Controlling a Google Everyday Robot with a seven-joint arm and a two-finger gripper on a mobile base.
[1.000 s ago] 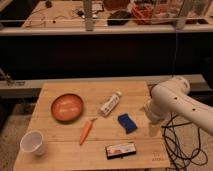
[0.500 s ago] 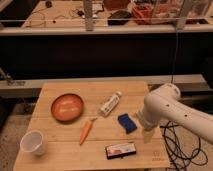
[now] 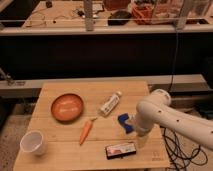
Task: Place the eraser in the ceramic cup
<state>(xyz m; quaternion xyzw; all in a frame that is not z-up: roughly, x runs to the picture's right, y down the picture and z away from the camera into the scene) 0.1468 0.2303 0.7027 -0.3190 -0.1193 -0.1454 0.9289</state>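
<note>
The eraser (image 3: 120,149), a flat black block with a white and red top, lies near the front edge of the wooden table (image 3: 60,90). The white ceramic cup (image 3: 33,142) stands upright at the table's front left corner, far from the eraser. My white arm reaches in from the right. Its lower end with the gripper (image 3: 141,141) hangs just right of the eraser and slightly behind it, not touching it. The gripper is open and holds nothing.
An orange bowl (image 3: 67,107) sits at the left middle, with a carrot (image 3: 85,132) in front of it. A white tube-shaped bottle (image 3: 110,103) lies mid-table. The arm partly covers a blue wedge block (image 3: 124,121). Cables trail on the floor at the right.
My arm has swung left from the table's right edge and come over the table, ending close to the eraser. The objects have not moved.
</note>
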